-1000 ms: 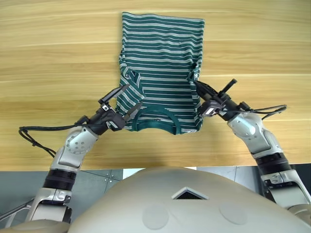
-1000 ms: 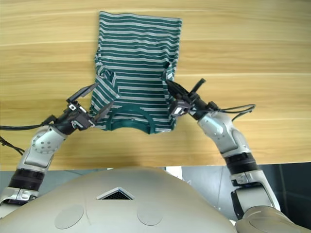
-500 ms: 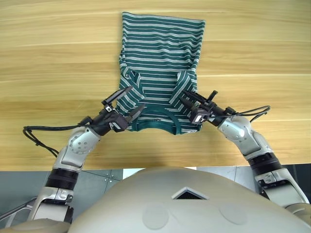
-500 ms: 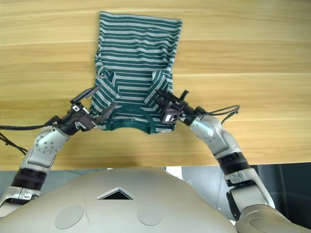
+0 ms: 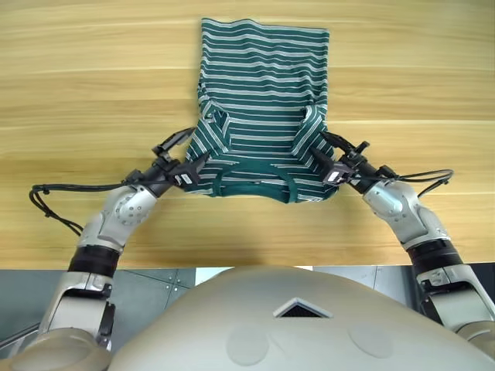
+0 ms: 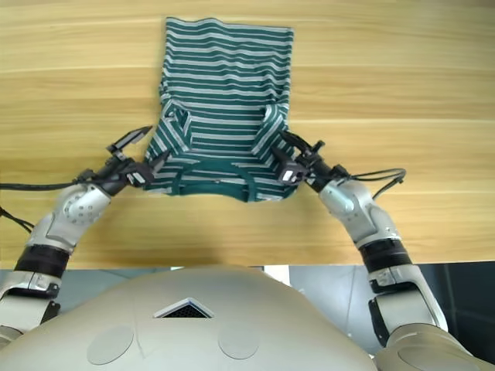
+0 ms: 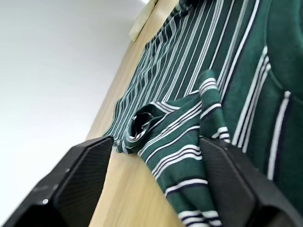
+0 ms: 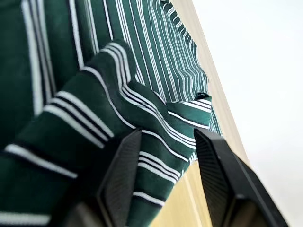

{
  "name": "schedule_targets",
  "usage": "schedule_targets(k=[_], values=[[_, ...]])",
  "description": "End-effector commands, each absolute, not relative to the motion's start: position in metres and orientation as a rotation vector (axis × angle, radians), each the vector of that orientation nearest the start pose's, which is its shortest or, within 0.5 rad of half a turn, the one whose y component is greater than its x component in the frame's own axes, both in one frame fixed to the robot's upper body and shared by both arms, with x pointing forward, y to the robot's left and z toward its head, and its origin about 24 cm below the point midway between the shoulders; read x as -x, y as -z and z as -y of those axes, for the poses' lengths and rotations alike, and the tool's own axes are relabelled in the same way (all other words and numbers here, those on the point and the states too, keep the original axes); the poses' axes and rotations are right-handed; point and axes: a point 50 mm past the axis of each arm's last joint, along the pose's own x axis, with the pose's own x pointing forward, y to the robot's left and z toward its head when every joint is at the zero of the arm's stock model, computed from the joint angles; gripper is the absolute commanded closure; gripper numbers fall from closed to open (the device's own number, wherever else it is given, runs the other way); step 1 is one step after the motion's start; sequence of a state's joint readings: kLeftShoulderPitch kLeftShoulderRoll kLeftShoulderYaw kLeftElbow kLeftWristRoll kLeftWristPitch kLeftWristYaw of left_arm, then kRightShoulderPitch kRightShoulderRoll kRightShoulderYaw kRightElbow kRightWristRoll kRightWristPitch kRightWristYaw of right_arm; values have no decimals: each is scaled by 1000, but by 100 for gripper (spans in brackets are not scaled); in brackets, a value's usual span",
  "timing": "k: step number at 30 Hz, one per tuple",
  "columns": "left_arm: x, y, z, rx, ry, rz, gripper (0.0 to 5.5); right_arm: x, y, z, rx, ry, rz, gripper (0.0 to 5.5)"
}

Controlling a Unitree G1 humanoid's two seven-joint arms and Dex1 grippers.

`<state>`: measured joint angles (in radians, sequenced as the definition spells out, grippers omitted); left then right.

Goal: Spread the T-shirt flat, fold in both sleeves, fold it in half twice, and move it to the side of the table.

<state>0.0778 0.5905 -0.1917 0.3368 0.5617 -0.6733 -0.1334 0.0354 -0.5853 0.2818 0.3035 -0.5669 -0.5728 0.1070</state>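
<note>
1. T-shirt [image 5: 263, 85]: green with white stripes, lying on the counter [image 5: 93, 93] in front of me. Collar [image 5: 255, 176] at the near edge, hem far. Both sleeves are folded in over the body.
2. Left tool [image 5: 199, 144]: at the near left shoulder, spread, with fabric between its jaws. Right tool [image 5: 317, 143]: at the near right shoulder, likewise spread.
3. Head views give the whole outline. The wrist views add close detail: a curled cuff [image 7: 139, 125] ahead of my left tool, and a striped fold bulging between the right jaws.

wide worktop [image 5: 93, 93] shows on both sides of the shirt [image 5: 263, 85]; the shirt fills the gap between left claw [image 5: 199, 143] and right claw [image 5: 319, 144]; cables [image 5: 77, 186] trail behind both arms.
</note>
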Motion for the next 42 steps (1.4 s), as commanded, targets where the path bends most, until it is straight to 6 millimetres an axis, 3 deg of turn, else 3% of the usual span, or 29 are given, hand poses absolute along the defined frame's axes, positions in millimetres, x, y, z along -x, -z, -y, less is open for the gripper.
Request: schedule_targets(k=[1, 7, 11, 16, 19, 24, 29, 33, 39, 42], values=[[-184, 42, -221, -1095, 760, -144, 213, -206, 16, 205, 1065, -711, -7, 345], [-169, 46, -192, -965, 839, -62, 213, -207, 13, 203, 1047, -708, 17, 345], [-154, 34, -174, -848, 888, 21, 213, -212, 0, 197, 996, -682, 98, 345], [-151, 13, -173, -787, 872, 96, 213, -228, -37, 187, 834, -555, 274, 345], [-155, 7, -180, -815, 828, 100, 213, -233, -45, 188, 823, -537, 291, 345], [-160, -7, -183, -819, 743, 162, 213, -245, -33, 193, 884, -534, 213, 345], [-166, -32, -176, -738, 663, 313, 213, -251, 4, 192, 923, -563, 67, 345], [-168, -40, -169, -701, 678, 367, 213, -257, 19, 190, 950, -558, 10, 345], [-168, -34, -180, -735, 661, 308, 213, -250, 26, 208, 965, -509, -30, 345], [-170, -34, -197, -797, 620, 268, 213, -249, 20, 196, 929, -542, 46, 345]])
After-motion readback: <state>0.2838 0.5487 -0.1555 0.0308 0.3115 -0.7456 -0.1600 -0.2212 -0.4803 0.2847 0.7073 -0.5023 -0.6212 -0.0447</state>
